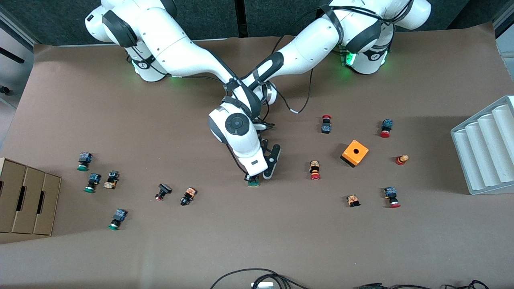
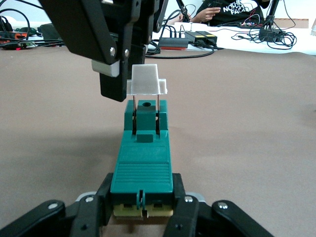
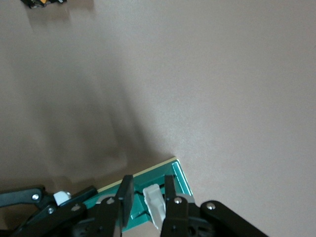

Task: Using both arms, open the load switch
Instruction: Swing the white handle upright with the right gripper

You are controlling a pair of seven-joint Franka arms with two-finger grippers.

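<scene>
The load switch (image 2: 143, 163) lies flat on the brown table (image 1: 257, 241) near the middle, and both grippers meet on it. In the left wrist view we look along its long axis: at the end closest to us, the left gripper (image 2: 143, 210) is clamped narrow on the green body, one finger on each long side, pinning it to the table. Farther along the body, at the other end, the white sliding piece (image 2: 146, 80) stands raised on two thin pins above the block. There our right gripper (image 3: 146, 202) comes down from above, and the right wrist view shows its fingers closed narrow on either side of that white piece. So the piece to be moved sits straight along the switch's length from the holding gripper, and the right arm is the one on it. We judge that the coming move turns on this line: the left hand keeps the body still while the right draws the white piece up and away from it. Scattered push buttons and an orange cube (image 1: 355, 152) lie well apart from the switch.
</scene>
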